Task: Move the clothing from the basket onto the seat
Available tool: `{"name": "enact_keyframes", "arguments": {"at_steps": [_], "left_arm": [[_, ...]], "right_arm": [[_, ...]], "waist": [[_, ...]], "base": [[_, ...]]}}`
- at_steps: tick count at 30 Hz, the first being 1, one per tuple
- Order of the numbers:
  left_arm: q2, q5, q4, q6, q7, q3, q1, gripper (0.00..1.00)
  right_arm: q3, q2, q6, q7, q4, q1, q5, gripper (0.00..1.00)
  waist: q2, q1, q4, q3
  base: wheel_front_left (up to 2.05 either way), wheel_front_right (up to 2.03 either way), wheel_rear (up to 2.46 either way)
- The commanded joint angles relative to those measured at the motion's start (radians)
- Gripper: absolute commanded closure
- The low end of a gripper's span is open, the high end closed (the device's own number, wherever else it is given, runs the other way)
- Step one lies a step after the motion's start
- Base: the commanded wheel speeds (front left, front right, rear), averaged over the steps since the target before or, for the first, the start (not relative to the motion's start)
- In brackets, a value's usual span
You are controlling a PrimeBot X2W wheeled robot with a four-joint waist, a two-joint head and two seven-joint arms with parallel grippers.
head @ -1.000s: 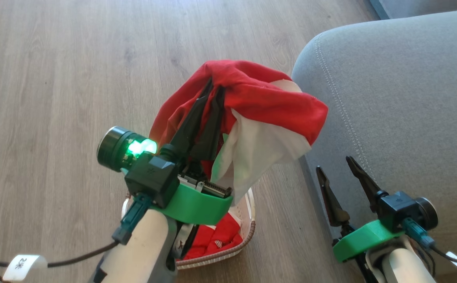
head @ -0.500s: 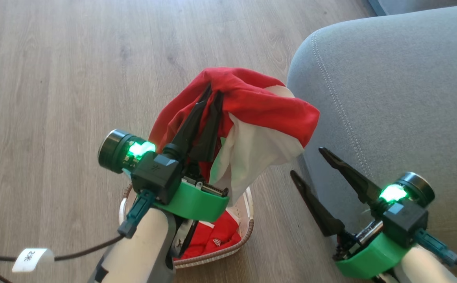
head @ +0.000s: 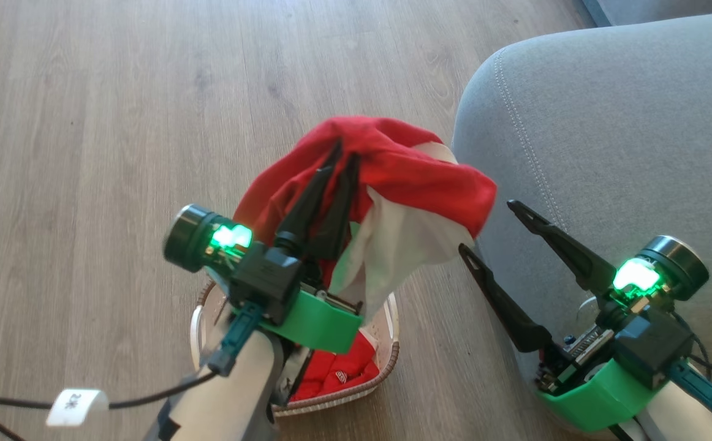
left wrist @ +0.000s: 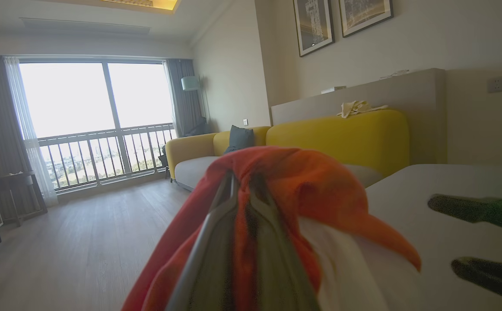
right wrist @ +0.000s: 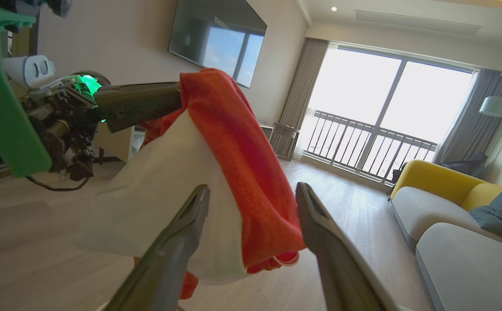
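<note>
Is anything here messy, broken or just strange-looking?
Nothing is spilled or damaged. The one odd sight: a red garment hangs bunched over the shut left gripper like a hood above the basket, a white panel hanging loose. A second red piece lies in the basket on the floor.

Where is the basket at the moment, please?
In the head view, the basket sits on the wooden floor at bottom centre, below the left gripper and just left of the grey seat.
</note>
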Motion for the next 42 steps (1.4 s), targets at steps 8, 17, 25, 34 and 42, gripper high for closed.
{"name": "enact_keyframes", "arguments": {"at_steps": [8, 17, 25, 34, 42], "left_arm": [[0.007, 0.033, -0.029, -0.022, -0.005, -0.024, -0.045, 1.0], [0.007, 0.043, -0.025, -0.044, -0.005, -0.086, -0.053, 1.0], [0.007, 0.045, -0.022, -0.068, -0.005, -0.154, -0.06, 1.0], [0.007, 0.039, -0.008, -0.09, -0.005, -0.223, -0.069, 1.0], [0.007, 0.028, -0.01, -0.094, -0.005, -0.258, -0.065, 1.0]], "right_arm": [[0.043, -0.025, 0.007, -0.001, 0.042, -0.07, 0.007, 0.0], [0.093, -0.001, 0.007, -0.001, 0.11, -0.098, -0.02, 0.0], [0.148, 0.009, 0.007, -0.001, 0.163, -0.132, -0.032, 0.0], [0.244, 0.03, 0.007, -0.001, 0.206, -0.173, -0.083, 0.0], [0.149, 0.107, 0.007, -0.001, 0.241, -0.162, -0.082, 1.0]], "waist": [[0.0, 0.0, 0.004, -0.003], [0.0, 0.0, 0.018, -0.003], [0.0, 0.0, 0.027, -0.008], [0.0, 0.0, 0.044, -0.015], [0.0, 0.0, 0.059, -0.017]], "base": [[0.0, 0.0, 0.0], [0.0, 0.0, 0.0], [0.0, 0.0, 0.0], [0.0, 0.0, 0.0], [0.0, 0.0, 0.0]]}}
